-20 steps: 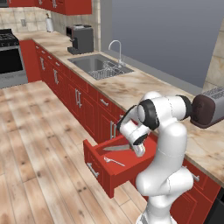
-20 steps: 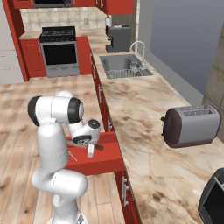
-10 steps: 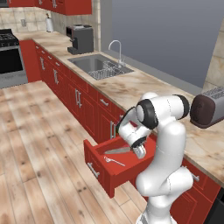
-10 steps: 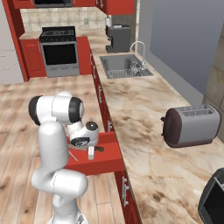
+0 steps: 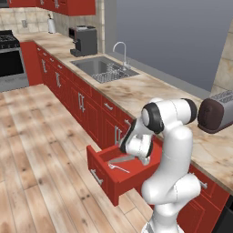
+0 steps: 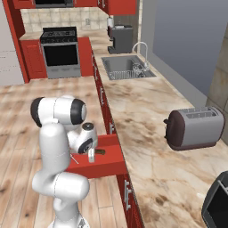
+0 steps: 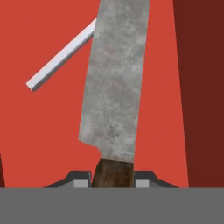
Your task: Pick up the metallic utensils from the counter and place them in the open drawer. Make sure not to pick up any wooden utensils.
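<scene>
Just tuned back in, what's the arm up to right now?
The claw is shut on the kitchen knife by its dark handle, holding it low over the inside of the open drawer. The small grey spoon already lies on the drawer floor. The knife has not been let go yet.

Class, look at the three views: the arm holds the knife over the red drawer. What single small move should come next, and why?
Probably open the gripper and release. In the hand view the kitchen knife is pinched by its brown handle, blade lying low over the open drawer floor. The grey spoon already lies inside, so the knife looks ready to drop beside it.
</scene>
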{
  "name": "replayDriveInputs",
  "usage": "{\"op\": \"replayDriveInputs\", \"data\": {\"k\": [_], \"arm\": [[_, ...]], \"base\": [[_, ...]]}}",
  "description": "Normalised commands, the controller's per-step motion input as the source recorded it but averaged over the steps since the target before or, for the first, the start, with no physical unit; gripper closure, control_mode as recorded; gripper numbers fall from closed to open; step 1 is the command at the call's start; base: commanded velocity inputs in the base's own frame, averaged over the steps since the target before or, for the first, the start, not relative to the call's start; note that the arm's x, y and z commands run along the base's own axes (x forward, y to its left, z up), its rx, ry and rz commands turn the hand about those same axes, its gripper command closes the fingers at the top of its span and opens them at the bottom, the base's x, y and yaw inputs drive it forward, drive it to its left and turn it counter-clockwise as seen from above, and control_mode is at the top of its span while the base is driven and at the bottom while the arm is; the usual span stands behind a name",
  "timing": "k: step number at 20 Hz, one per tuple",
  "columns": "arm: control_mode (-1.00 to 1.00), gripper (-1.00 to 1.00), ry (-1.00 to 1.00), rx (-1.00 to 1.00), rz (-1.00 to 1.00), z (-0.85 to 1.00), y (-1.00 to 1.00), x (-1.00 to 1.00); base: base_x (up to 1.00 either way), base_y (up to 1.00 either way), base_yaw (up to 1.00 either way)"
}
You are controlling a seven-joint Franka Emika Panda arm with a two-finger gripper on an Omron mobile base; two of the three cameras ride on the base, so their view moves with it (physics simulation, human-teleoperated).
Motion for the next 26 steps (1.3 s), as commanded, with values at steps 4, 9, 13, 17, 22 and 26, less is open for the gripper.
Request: {"op": "replayDriveInputs", "data": {"k": [4, 9, 13, 17, 22, 26], "arm": [[-1.00, 1.00, 0.00, -0.01, 0.00, -0.02, 0.00, 0.00], [-1.00, -1.00, 0.00, 0.00, 0.00, 0.00, 0.00, 0.00], [-1.00, -1.00, 0.00, 0.00, 0.00, 0.03, 0.00, 0.00], [-1.00, -1.00, 0.00, 0.00, 0.00, 0.00, 0.00, 0.00], [-1.00, -1.00, 0.00, 0.00, 0.00, 0.12, 0.00, 0.00], [-1.00, -1.00, -0.04, 0.00, 0.00, 0.61, -0.06, -0.08]], "base": [[0.00, 0.00, 0.00], [0.00, 0.00, 0.00], [0.00, 0.00, 0.00], [0.00, 0.00, 0.00], [0.00, 0.00, 0.00], [0.00, 0.00, 0.00]]}}
